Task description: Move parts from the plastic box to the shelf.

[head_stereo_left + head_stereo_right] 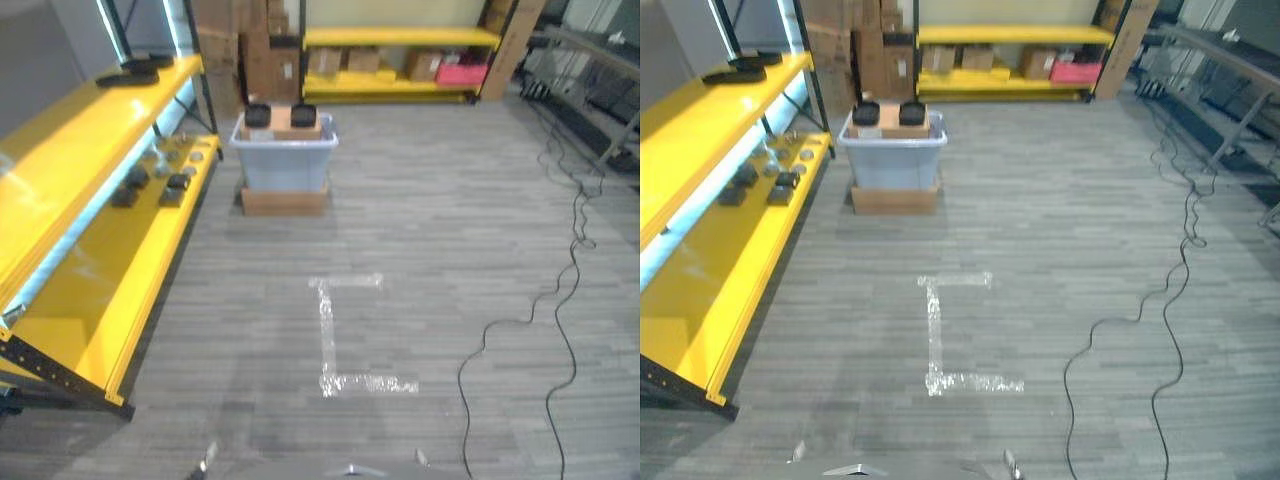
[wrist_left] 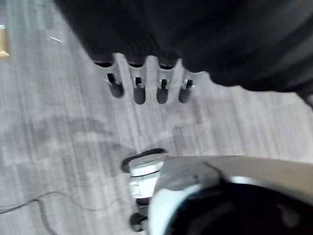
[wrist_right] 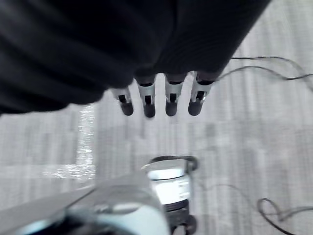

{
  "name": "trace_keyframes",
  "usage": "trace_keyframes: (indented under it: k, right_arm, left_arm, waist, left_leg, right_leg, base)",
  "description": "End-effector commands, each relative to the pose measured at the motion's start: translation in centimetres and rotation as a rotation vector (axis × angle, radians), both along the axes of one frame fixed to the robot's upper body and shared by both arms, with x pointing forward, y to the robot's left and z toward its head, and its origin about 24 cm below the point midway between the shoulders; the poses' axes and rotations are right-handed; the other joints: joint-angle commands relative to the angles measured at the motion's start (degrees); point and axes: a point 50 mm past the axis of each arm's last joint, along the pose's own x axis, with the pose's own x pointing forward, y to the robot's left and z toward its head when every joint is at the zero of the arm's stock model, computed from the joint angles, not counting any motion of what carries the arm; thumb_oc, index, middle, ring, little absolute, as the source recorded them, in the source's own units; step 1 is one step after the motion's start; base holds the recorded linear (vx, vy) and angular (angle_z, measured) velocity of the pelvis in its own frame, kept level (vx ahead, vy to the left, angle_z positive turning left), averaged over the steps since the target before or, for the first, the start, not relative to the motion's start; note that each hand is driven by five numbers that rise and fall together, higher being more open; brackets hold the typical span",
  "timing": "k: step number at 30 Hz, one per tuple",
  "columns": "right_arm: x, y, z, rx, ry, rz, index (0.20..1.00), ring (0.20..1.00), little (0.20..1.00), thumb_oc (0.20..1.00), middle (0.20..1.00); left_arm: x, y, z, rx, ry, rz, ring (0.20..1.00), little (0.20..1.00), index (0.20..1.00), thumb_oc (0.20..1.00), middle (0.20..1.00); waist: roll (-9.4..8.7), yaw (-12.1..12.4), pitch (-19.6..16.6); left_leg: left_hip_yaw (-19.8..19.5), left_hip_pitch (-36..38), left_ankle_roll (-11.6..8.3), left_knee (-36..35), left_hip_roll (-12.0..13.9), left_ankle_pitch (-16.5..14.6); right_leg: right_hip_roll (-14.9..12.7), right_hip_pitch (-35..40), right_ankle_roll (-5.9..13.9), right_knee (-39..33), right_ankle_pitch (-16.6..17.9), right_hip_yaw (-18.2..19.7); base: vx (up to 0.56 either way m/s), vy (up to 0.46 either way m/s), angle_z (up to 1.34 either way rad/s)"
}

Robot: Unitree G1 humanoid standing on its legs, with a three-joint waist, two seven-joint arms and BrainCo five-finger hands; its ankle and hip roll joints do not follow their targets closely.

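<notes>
I see both my left hand and right hand hanging relaxed and empty over the floor, while the plastic box with its parts sits far ahead beside the yellow shelf.

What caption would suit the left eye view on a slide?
Plastic box on a cardboard box beside the yellow shelf, with parts already on it.

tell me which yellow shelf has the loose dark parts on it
The near yellow shelf on the robot's left; dark parts lie on it. The far shelf holds cardboard boxes.
</notes>
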Motion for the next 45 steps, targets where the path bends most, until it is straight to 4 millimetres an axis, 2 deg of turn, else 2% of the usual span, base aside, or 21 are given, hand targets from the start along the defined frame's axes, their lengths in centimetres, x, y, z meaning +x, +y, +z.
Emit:
trace_keyframes:
  k: [1, 12, 17, 23, 29, 35, 41, 45]
  right_arm:
    - [0.5, -4.1, 1.3, -0.102, -0.009, -0.041, 1.0, 1.0, 1.0, 1.0, 1.0]
    - [0.6, -3.9, 1.2, -0.096, -0.026, -0.042, 1.0, 1.0, 1.0, 1.0, 1.0]
    - [0.1, -3.6, 1.1, -0.086, -0.007, -0.027, 1.0, 1.0, 1.0, 1.0, 1.0]
    - [0.2, -3.6, 1.1, -0.091, -0.013, -0.024, 1.0, 1.0, 1.0, 1.0, 1.0]
    - [1.1, -3.8, 1.2, -0.106, -0.03, 0.063, 1.0, 1.0, 1.0, 1.0, 1.0]
    - [1.5, -3.9, 1.2, -0.109, -0.041, 0.05, 1.0, 1.0, 1.0, 1.0, 1.0]
    - [1.2, -3.8, 1.2, -0.099, -0.017, 0.092, 1.0, 1.0, 1.0, 1.0, 1.0]
    - [0.1, -4.2, 1.3, -0.086, 0.004, -0.008, 1.0, 1.0, 1.0, 1.0, 1.0]
  left_arm:
    - [3.4, 2.7, 0.9, 0.061, -0.055, -0.06, 1.0, 1.0, 1.0, 1.0, 1.0]
    - [4.3, 1.5, 0.7, 0.047, -0.091, -0.064, 1.0, 1.0, 1.0, 1.0, 1.0]
    - [4.0, 0.7, 0.5, 0.02, -0.083, -0.09, 1.0, 1.0, 1.0, 1.0, 1.0]
    - [4.9, 0.2, 0.5, 0.016, -0.132, -0.126, 1.0, 1.0, 1.0, 1.0, 1.0]
    - [6.9, -0.3, 0.9, 0.013, -0.227, -0.153, 1.0, 1.0, 1.0, 1.0, 1.0]
    - [7.5, -0.7, 1.0, 0.005, -0.245, -0.168, 1.0, 1.0, 1.0, 1.0, 1.0]
    - [6.6, -1.1, 0.6, -0.025, -0.204, -0.127, 1.0, 1.0, 1.0, 1.0, 1.0]
    - [5.4, -1.2, 0.3, -0.043, -0.157, -0.084, 1.0, 1.0, 1.0, 1.0, 1.0]
  waist:
    - [1.06, -1.1, -0.4]
    - [1.36, -1.1, -0.8]
    - [1.52, -1.1, -0.4]
    - [1.58, -0.9, 0.1]
    - [1.6, -0.2, 1.3]
    - [1.76, -0.1, 1.6]
    - [1.97, -0.1, 1.3]
    - [1.96, -0.3, 0.6]
  left_leg:
    - [3.6, 8.7, -2.76, -8.9, 4.2, -3.7]
    - [3.6, 9.1, -2.82, -9.1, 4.3, -3.5]
    - [3.5, 8.7, -2.79, -9.4, 4.2, -3.1]
    - [3.2, 8.2, -2.75, -9.6, 4.1, -2.8]
    - [2.4, 7.2, -2.69, -9.6, 3.8, -2.3]
    - [2.4, 7.1, -2.68, -9.8, 3.7, -2.1]
    - [2.6, 7.2, -2.67, -10.1, 3.6, -2.0]
    - [2.9, 7.7, -2.68, -10.5, 3.6, -2.0]
  right_leg:
    - [0.4, 2.7, 7.81, -10.7, 0.0, 6.4]
    - [0.1, 3.3, 7.84, -11.5, 0.6, 6.3]
    - [0.0, 2.8, 8.0, -11.6, 0.9, 6.0]
    - [-0.2, 2.5, 8.09, -11.7, 1.2, 5.7]
    - [-0.5, 1.9, 8.26, -11.9, 1.6, 4.7]
    - [-0.7, 1.8, 8.34, -12.1, 1.7, 4.5]
    - [-0.7, 1.8, 8.37, -12.5, 1.9, 4.2]
    - [-0.7, 2.2, 8.42, -12.8, 2.0, 4.1]
  base:
    - [0.0, 0.001, -0.04]
    - [0.0, 0.0, -0.03]
    - [-0.02, 0.012, 0.01]
    - [-0.02, 0.016, 0.01]
    - [-0.06, 0.024, 0.05]
    - [-0.02, 0.013, 0.03]
    - [0.0, 0.006, 0.01]
    - [0.01, 0.007, 0.02]
